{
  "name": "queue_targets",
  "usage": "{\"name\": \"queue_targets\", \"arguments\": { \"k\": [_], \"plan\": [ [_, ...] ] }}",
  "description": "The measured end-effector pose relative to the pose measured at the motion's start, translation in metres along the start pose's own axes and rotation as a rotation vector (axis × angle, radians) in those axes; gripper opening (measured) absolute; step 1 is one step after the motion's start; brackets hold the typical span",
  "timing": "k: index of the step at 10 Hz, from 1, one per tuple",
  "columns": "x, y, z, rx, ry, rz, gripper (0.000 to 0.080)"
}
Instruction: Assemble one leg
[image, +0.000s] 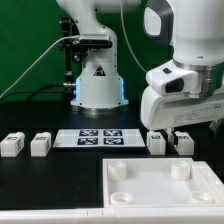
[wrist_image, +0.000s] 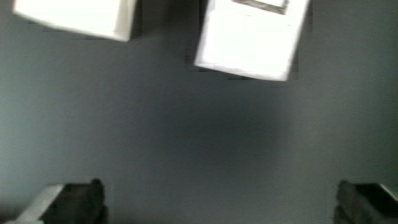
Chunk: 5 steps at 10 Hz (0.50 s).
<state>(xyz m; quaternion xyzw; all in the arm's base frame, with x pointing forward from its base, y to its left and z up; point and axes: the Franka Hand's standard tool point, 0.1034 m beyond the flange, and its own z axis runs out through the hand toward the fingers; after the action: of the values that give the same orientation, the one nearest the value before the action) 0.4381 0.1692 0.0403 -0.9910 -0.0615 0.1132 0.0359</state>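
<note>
Leg: small white plastic rectangular block (image: 183, 142), lying on the dark table (image: 40, 170) just under the gripper (image: 180, 129), apart from it. A twin white block (image: 156, 142) lies just beside the hand. White arm (image: 185, 40) reaches down, hand hovering. Black fingers (wrist_image: 71, 203) are spread wide, nothing between. The wrist view shows a black-and-white tag (wrist_image: 263, 5) on one block, too blurred to read.
</note>
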Motion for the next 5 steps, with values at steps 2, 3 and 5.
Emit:
{"name": "queue_targets", "arguments": {
  "k": [2,3,5],
  "plan": [
    [-0.007,-0.01,-0.002,-0.015,-0.052,0.006,0.0649],
    [-0.018,-0.009,0.0,-0.008,-0.129,0.038,0.0649],
    [-0.022,-0.009,0.002,0.011,-0.372,0.075,0.0649]
  ]
}}
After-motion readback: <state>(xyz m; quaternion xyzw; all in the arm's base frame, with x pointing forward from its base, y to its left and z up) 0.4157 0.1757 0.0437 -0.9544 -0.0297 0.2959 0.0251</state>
